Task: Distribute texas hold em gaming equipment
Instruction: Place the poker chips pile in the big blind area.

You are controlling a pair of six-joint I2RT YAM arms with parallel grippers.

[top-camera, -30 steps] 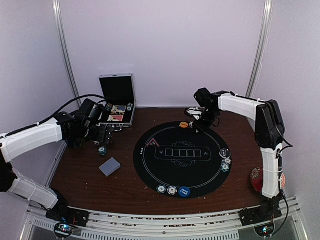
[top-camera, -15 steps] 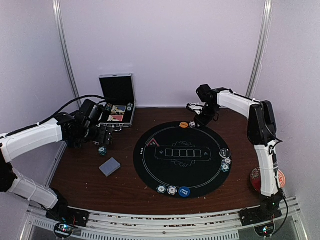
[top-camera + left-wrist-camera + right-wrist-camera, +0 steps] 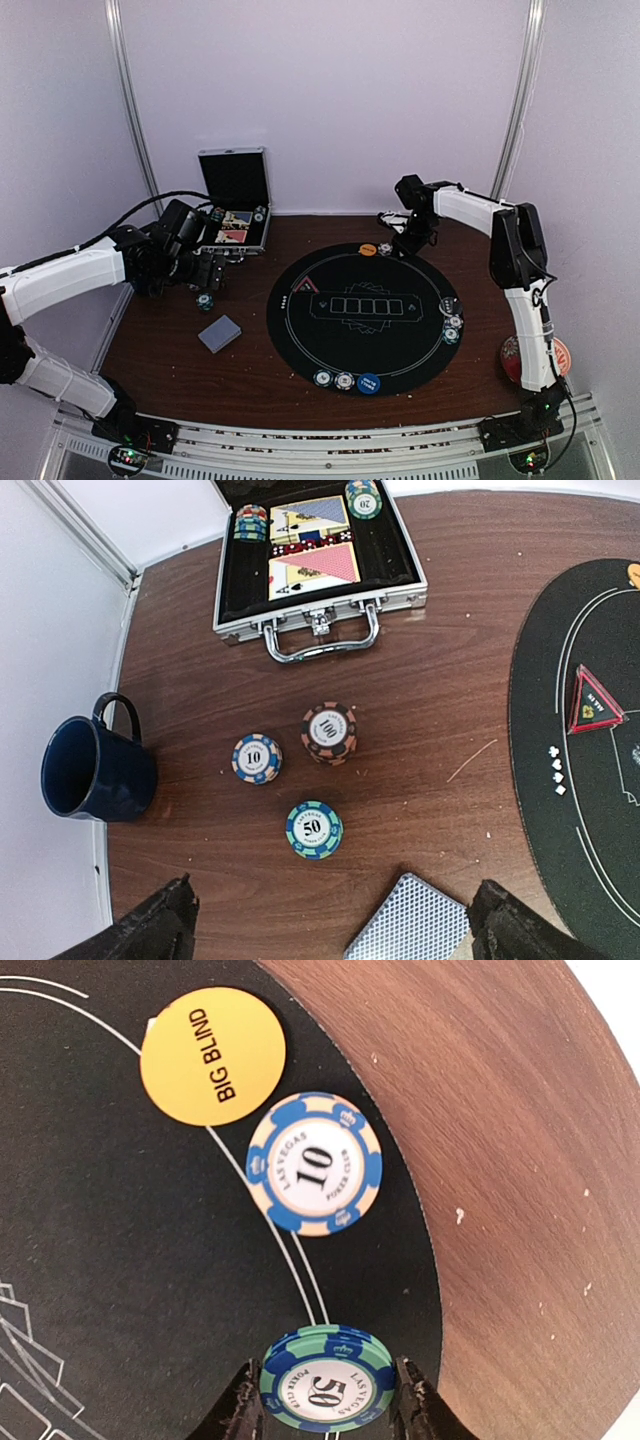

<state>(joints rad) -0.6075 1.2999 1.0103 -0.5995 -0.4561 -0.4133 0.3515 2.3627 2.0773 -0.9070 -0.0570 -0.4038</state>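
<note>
My right gripper [image 3: 325,1405] is shut on a small stack of green-and-blue 50 chips [image 3: 325,1385], low over the far rim of the black round mat [image 3: 365,345]. Just beyond it lie a blue-and-cream 10 chip [image 3: 315,1163] and the orange BIG BLIND disc [image 3: 213,1056]. My left gripper [image 3: 330,935] hangs open over the wood. Below it sit a 50 chip [image 3: 314,829], a 10 chip [image 3: 257,758] and a dark 100 stack [image 3: 329,732]. The grey-blue-backed deck [image 3: 408,920] lies between its fingers, untouched. A red triangle marker [image 3: 593,700] rests on the mat's left side.
An open metal case [image 3: 318,555] with cards and chips stands at the back left. A dark blue mug [image 3: 95,770] sits near the left wall. Chips [image 3: 334,380] and a blue disc [image 3: 369,383] lie on the mat's near rim, more chips [image 3: 452,322] on its right. A red cup and saucer [image 3: 512,357] stands front right.
The right arm's elbow has swung left and its gripper has shifted slightly along the mat's far rim, still shut on the 50 chips. The left arm has not moved.
</note>
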